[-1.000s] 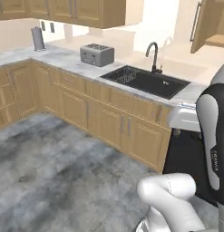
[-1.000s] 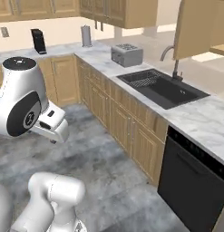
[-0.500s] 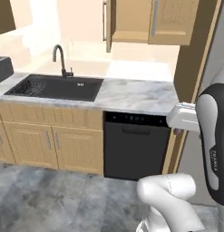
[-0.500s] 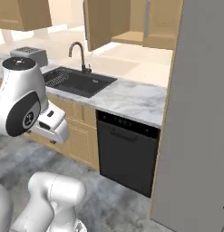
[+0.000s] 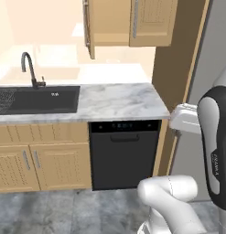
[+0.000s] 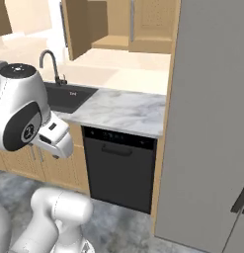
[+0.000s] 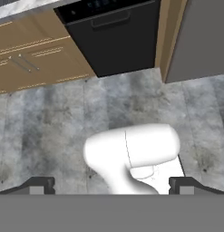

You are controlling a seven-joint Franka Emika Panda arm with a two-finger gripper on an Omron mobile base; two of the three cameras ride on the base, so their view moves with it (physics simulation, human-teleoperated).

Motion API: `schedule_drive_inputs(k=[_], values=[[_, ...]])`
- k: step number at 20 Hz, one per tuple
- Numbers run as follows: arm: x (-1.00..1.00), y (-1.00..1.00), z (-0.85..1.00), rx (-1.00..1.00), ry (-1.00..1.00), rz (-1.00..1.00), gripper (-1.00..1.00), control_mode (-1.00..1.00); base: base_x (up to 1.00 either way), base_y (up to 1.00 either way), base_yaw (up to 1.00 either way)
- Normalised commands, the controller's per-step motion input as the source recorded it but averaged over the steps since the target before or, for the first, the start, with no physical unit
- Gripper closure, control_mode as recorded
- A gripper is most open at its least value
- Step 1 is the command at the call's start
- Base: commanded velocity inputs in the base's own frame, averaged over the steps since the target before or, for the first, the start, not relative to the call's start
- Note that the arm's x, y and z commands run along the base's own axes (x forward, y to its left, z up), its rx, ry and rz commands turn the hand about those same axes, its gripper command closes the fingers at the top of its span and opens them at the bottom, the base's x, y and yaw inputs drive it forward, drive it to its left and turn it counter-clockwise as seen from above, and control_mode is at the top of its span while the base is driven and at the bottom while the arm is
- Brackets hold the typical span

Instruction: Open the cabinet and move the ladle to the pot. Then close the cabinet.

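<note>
The light-wood wall cabinet (image 5: 151,23) hangs above the marble counter, also visible in the right base view as the cabinet (image 6: 150,20). Its left door (image 5: 88,27) stands swung open towards me, edge-on; the right door is shut, with its long grey handle (image 5: 136,18) showing. The bit of cabinet shelf I can see is bare. The ladle and the pot are out of view. My gripper (image 7: 112,185) is open, points down at the grey floor far below the cabinet, and holds nothing.
A marble counter (image 5: 119,100) runs over a black dishwasher (image 5: 123,153). The dark sink (image 5: 36,98) with its faucet (image 5: 29,68) lies left. A tall grey fridge (image 6: 212,123) and wood side panel (image 5: 176,68) close off the right. Low cabinets (image 7: 31,59) stand left of the dishwasher.
The whole picture has swept sideways: the base has moved, so the sink sits at the left and the dishwasher, open cabinet and fridge are in front. The arm's pose is unchanged.
</note>
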Motion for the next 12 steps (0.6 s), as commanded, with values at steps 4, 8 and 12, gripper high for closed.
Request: schedule_drive_inputs(k=[4,8,12], values=[[0.00,0.00,0.00,0.00,0.00,0.00,-1.00,1.00,0.89,0.80,-0.16],[0.00,0.00,0.00,0.00,0.00,0.00,-1.00,1.00,1.00,0.64,-0.11],[0.00,0.00,0.00,0.00,0.00,0.00,-1.00,1.00,1.00,0.07,-0.01]])
